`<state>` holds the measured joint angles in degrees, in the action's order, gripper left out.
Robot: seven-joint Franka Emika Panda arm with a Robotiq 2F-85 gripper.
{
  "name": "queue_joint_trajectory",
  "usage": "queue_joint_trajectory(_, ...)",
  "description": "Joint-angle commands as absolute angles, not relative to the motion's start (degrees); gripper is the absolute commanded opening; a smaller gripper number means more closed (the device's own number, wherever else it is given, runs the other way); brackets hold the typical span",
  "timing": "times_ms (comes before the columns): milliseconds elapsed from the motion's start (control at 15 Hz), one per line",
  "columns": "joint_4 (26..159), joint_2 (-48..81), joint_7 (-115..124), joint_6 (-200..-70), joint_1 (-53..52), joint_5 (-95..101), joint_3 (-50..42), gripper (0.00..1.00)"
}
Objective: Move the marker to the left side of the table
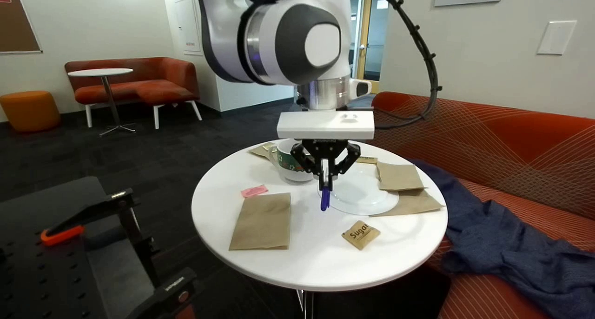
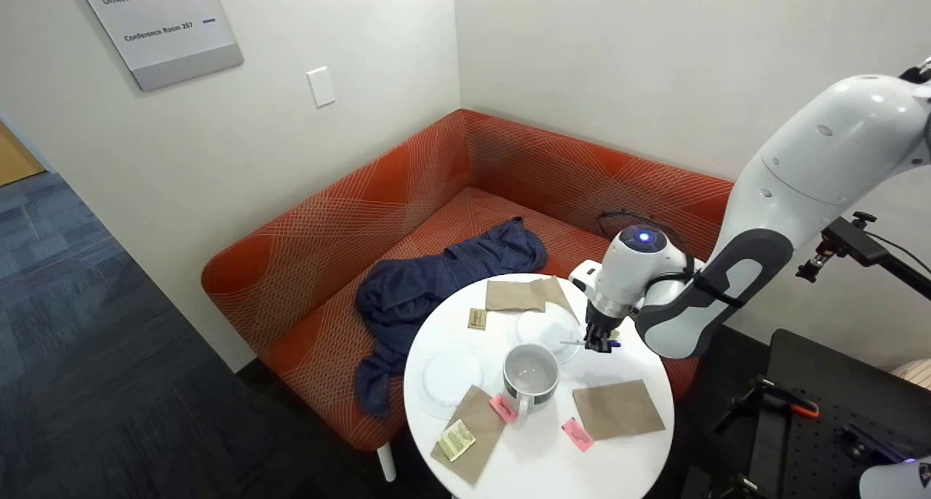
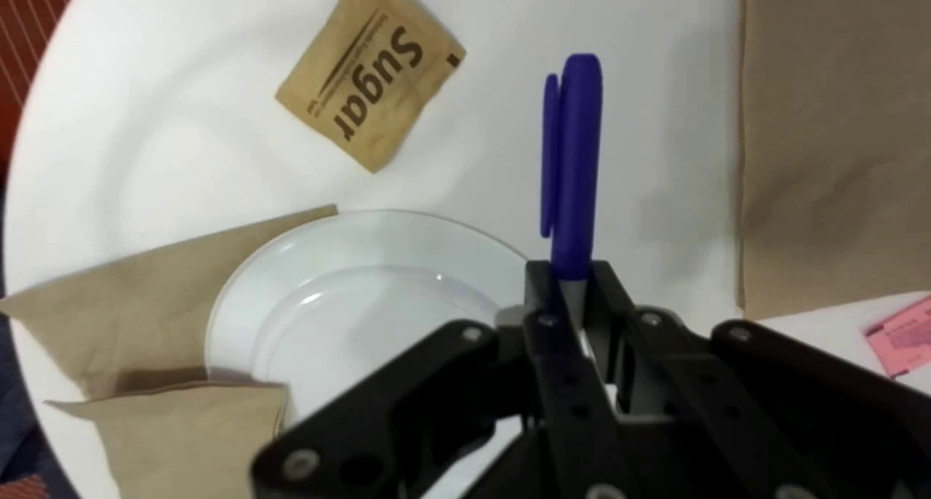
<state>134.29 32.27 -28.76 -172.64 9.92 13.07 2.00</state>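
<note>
The marker shows a blue-purple cap with a clip and a white body. It is in both exterior views [image 1: 325, 199] [image 2: 616, 344] and in the wrist view [image 3: 577, 164]. My gripper [image 1: 327, 179] is shut on the marker just behind the cap, also in an exterior view [image 2: 598, 342] and the wrist view [image 3: 571, 273]. The cap sticks out past the fingertips and the fingers partly hide the white body. The marker appears to be held above the round white table [image 1: 320, 258], near the plate's edge; the exact height is hard to tell.
A clear plate [image 1: 362, 196] lies below the gripper. A mug [image 2: 532, 372] stands near it. Brown napkins [image 1: 262, 221], a sugar packet [image 1: 361, 234] and a pink packet [image 1: 254, 191] lie on the table. A second clear plate [image 2: 452, 377] and a red sofa [image 2: 349, 215] are around.
</note>
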Motion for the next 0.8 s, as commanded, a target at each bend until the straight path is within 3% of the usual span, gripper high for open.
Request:
queue_joint_trajectory(0, 142.28, 21.26, -24.75, -172.70, 8.58, 13.86, 1.42, 0.03)
queue_joint_trajectory(267, 147.10, 12.14, -24.37, -170.92, 7.36, 13.34, 3.01, 0.03)
queue_joint_trajectory(733, 153.52, 1.84, -25.14, -169.08, 6.29, 4.81, 13.77, 0.03)
